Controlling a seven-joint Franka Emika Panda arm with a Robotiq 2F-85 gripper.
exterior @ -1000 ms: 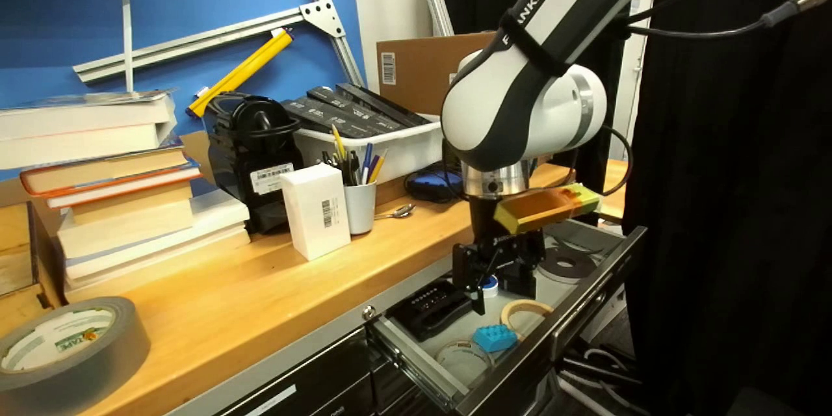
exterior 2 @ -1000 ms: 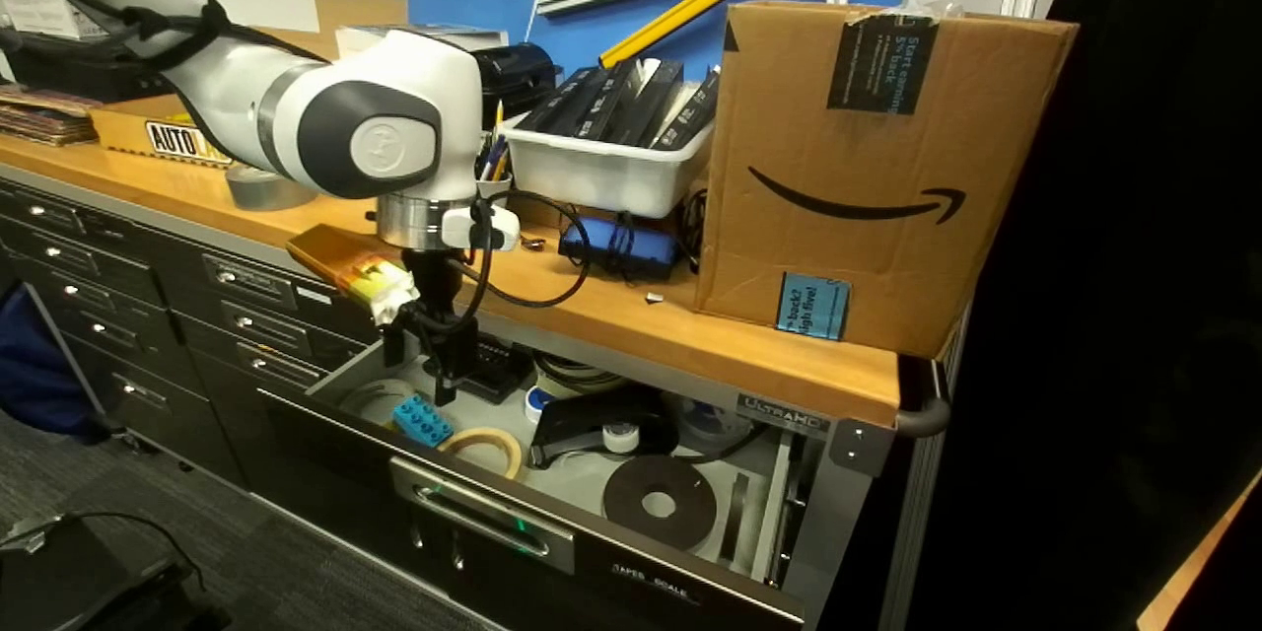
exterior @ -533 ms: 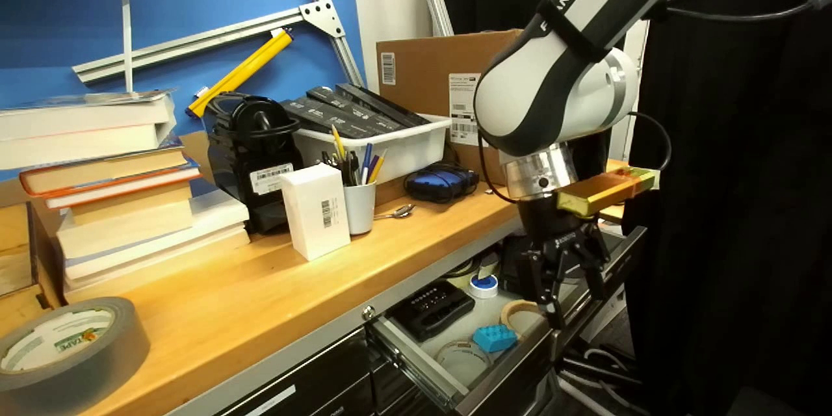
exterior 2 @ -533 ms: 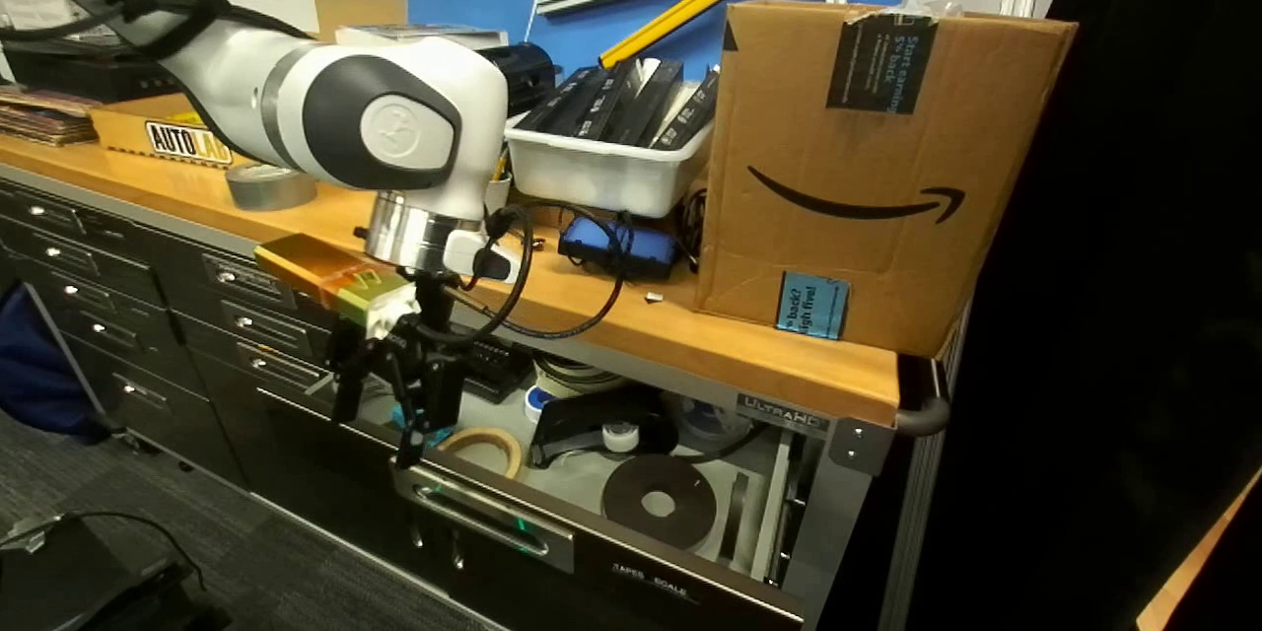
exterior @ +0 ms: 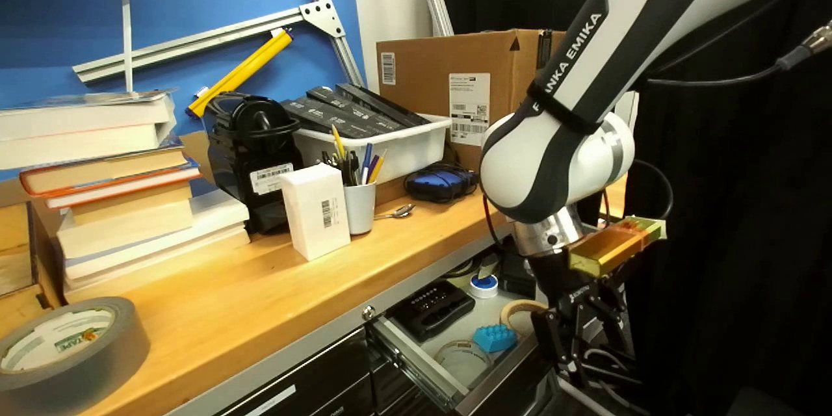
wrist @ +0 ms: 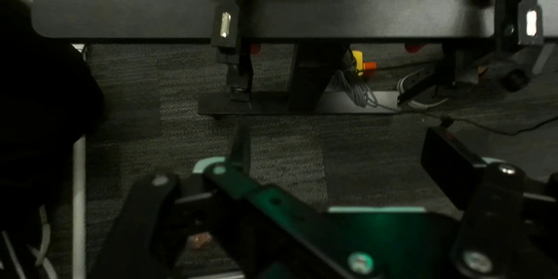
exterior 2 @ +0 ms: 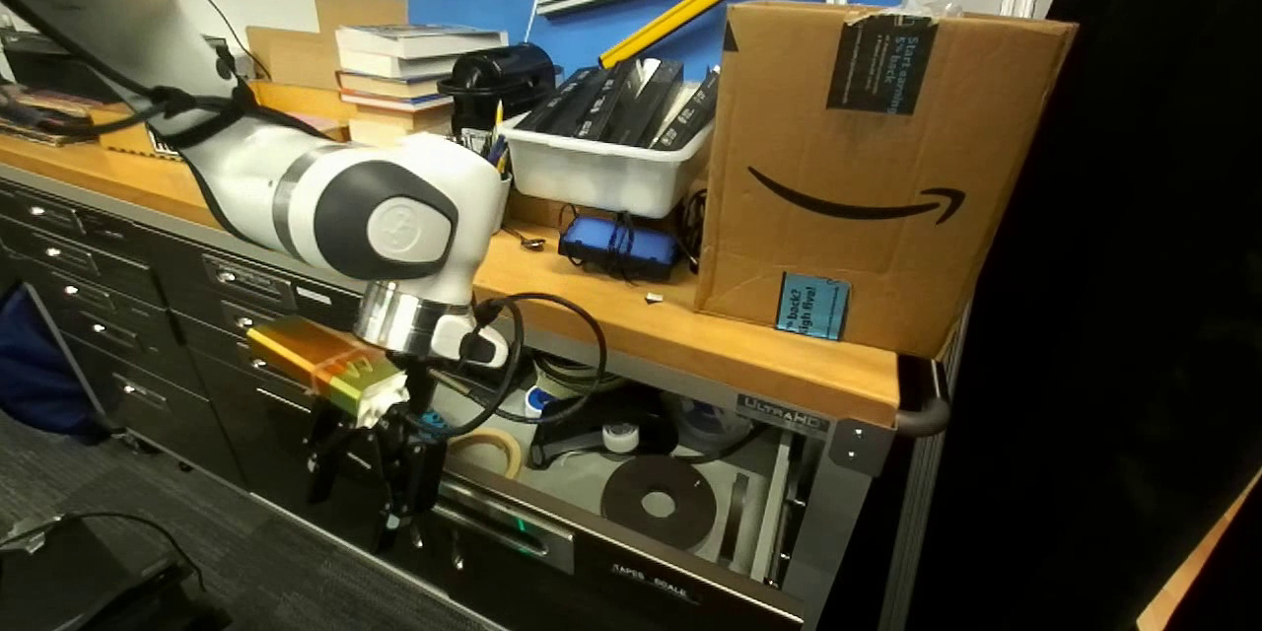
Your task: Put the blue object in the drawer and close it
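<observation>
Block (exterior: 495, 338) light blue, toy-brick kind, round studs on its upper face. It lies in the drawer (exterior: 419, 364), which stands out from under the table (exterior: 260, 302), just beside a tan tape ring (exterior: 509, 311) and a translucent roll (exterior: 463, 361); contact with either not clear to me. My gripper (wrist: 344, 152) is released: fingers (wrist: 452, 165) well apart, carpet (wrist: 283, 157) showing between them in the wrist view. In an exterior view it hangs fingertips down before the drawer's front panel (exterior 2: 611, 562), overlapping the handle (exterior 2: 508, 534); whether it touches, I cannot tell. There, gripper and cable (exterior 2: 520, 343) screen nearly all of the block, leaving a scrap of blue, but a dark flat tape roll (exterior 2: 659, 473) lies in full sight. In an exterior view my arm (exterior: 530, 179) hides that roll, while the block shows whole, studs and side, along with a black device (exterior: 432, 309) bearing rows of small pale marks. In both exterior views a blue-and-white spool (exterior: 483, 286) sits nearer the table than the block does. Wrist view alone gives a coil of grey cord (wrist: 355, 89) and a small yellow-and-orange piece (wrist: 357, 62).
</observation>
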